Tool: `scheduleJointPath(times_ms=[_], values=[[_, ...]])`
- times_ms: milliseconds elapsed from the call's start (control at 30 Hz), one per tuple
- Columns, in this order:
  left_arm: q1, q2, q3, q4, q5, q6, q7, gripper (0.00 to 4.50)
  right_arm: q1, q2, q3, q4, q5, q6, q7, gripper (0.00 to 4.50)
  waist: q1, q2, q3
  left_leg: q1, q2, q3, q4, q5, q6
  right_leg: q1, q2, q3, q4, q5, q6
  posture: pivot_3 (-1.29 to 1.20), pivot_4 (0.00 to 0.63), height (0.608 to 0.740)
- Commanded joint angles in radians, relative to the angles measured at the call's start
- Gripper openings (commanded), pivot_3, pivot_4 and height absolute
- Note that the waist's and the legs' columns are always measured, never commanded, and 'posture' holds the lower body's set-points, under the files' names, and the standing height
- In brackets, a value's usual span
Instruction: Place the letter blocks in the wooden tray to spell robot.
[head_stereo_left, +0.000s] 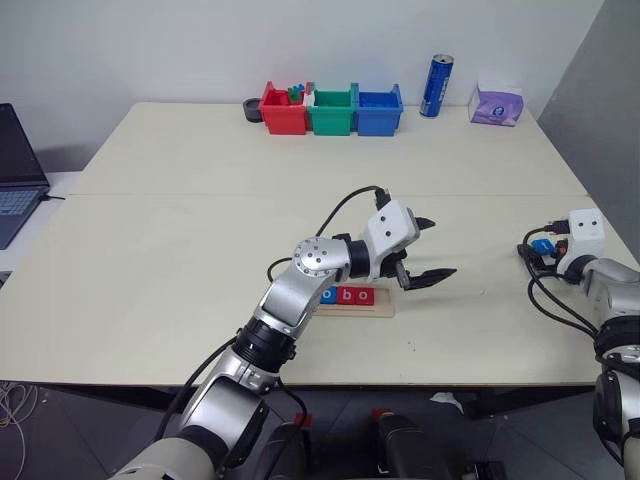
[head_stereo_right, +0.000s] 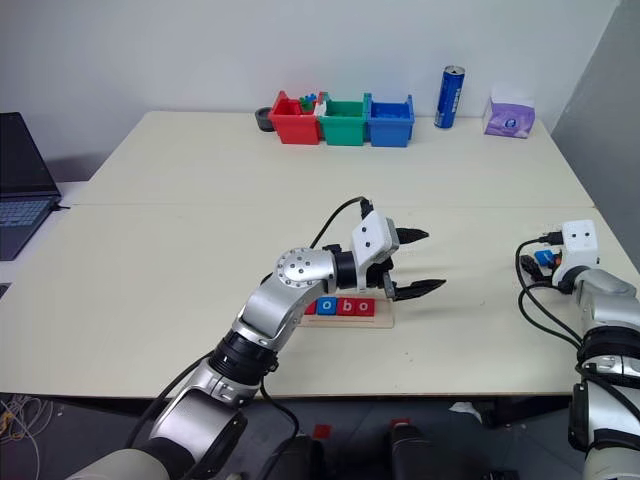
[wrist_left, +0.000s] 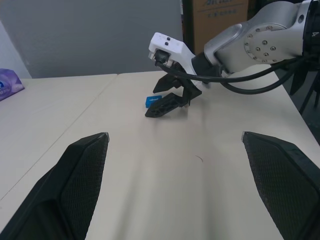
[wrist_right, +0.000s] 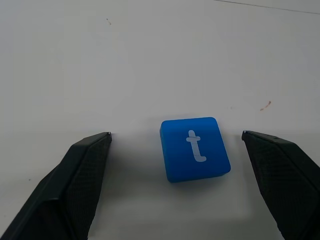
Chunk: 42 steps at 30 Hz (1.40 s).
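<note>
One blue t block (wrist_right: 196, 148) lies between the wide-spread right gripper (wrist_right: 175, 150) fingers.

The wooden tray (head_stereo_right: 385, 319), a pale narrow strip, lies flat near the front edge of the worktop (head_stereo_right: 200, 250) with letter blocks (head_stereo_right: 345, 306) seated in its groove: a blue tile, then red "b" and red "o", the row's left end hidden. A blue "t" block (wrist_right: 195, 148) lies flat, face up, well to the right.
</note>
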Motion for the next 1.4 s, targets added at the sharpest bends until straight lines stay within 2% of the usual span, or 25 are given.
scheduleJointPath(times_ms=[33, 200, 233, 400, 600, 733, 867, 1033, 1267, 1400], values=[[-0.009, 0.001, -0.002, -0.039, 0.001, -0.006, -0.007, 4.50, -0.018, -0.010, -0.019, -0.006, 0.008, 0.016, -0.026, 3.57, 0.000, 0.000, 0.000, 0.000, 0.000, 0.000, 0.000, 0.000, 0.000, 0.000, 0.000, 0.000, 0.000, 0.000, 0.000, 0.00, 0.150, 0.740], [-0.014, 0.000, -0.002, -0.033, 0.000, -0.012, -0.015, 4.50, -0.015, -0.008, -0.019, -0.028, 0.010, 0.033, -0.044, 1.71, 0.001, 0.000, 0.000, 0.000, 0.000, 0.000, 0.000, 0.000, 0.000, 0.000, 0.000, 0.000, 0.000, 0.000, 0.000, 0.00, 0.150, 0.740], [-0.014, 0.000, -0.002, -0.033, 0.000, -0.013, -0.016, 4.50, -0.014, -0.007, -0.019, -0.030, 0.010, 0.037, -0.048, 1.47, 0.001, 0.000, 0.000, 0.000, 0.000, 0.000, 0.000, 0.000, 0.000, 0.000, 0.000, 0.000, 0.000, 0.000, 0.000, 0.00, 0.150, 0.740], [-0.009, 0.020, 0.011, -0.046, -0.003, -0.012, -0.027, 4.50, 0.018, 0.011, -0.013, -0.156, 0.026, 0.139, -0.069, 1.48, 0.000, 0.000, 0.000, 0.000, 0.000, 0.000, 0.000, 0.000, 0.000, 0.000, 0.000, 0.000, 0.000, 0.000, 0.000, 0.00, 0.150, 0.740], [0.072, 0.166, 0.058, -0.180, -0.057, 0.009, -0.113, 4.50, 0.160, 0.123, -0.013, -0.756, 0.117, 0.622, -0.152, 1.48, -0.007, 0.003, -0.001, 0.000, 0.002, -0.002, -0.001, 0.000, 0.000, -0.001, 0.001, 0.000, 0.001, 0.000, 0.000, 0.00, 0.150, 0.740], [0.199, 0.322, 0.106, -0.309, -0.119, 0.010, -0.211, 4.50, 0.255, 0.295, -0.013, -1.195, 0.164, 0.989, -0.269, 1.48, -0.010, 0.004, -0.001, 0.000, 0.004, -0.005, -0.003, 0.000, 0.000, -0.001, 0.002, 0.000, 0.002, -0.002, -0.001, 0.00, 0.150, 0.740], [0.299, 0.415, 0.136, -0.386, -0.149, 0.029, -0.230, 4.50, 0.310, 0.458, -0.007, -1.452, 0.152, 1.241, -0.342, 1.48, 0.003, 0.004, -0.001, -0.004, 0.003, -0.007, -0.001, 0.000, 0.000, -0.003, 0.001, -0.003, 0.002, -0.002, -0.002, 0.00, 0.150, 0.740], [0.350, 0.448, 0.148, -0.430, -0.160, 0.052, -0.210, 4.50, 0.406, 0.543, 0.026, -1.564, 0.150, 1.283, -0.400, 1.48, 0.011, 0.004, -0.001, -0.007, 0.001, -0.007, 0.001, 0.000, 0.000, -0.003, -0.005, -0.005, 0.000, -0.003, 0.001, 0.00, 0.150, 0.740], [0.350, 0.447, 0.143, -0.447, -0.168, 0.071, -0.194, 4.50, 0.458, 0.579, 0.041, -1.596, 0.177, 1.283, -0.433, 1.48, 0.001, 0.003, -0.001, -0.006, 0.000, -0.004, 0.000, 0.000, 0.000, -0.003, -0.004, -0.005, -0.001, -0.002, 0.003, 0.00, 0.150, 0.740], [0.349, 0.446, 0.140, -0.450, -0.171, 0.074, -0.193, 4.50, 0.460, 0.589, 0.041, -1.599, 0.203, 1.283, -0.441, 2.88, 0.000, 0.003, -0.001, -0.006, 0.000, -0.006, -0.001, 0.000, 0.000, -0.003, -0.001, -0.004, -0.001, -0.003, 0.003, 0.00, 0.150, 0.740]])
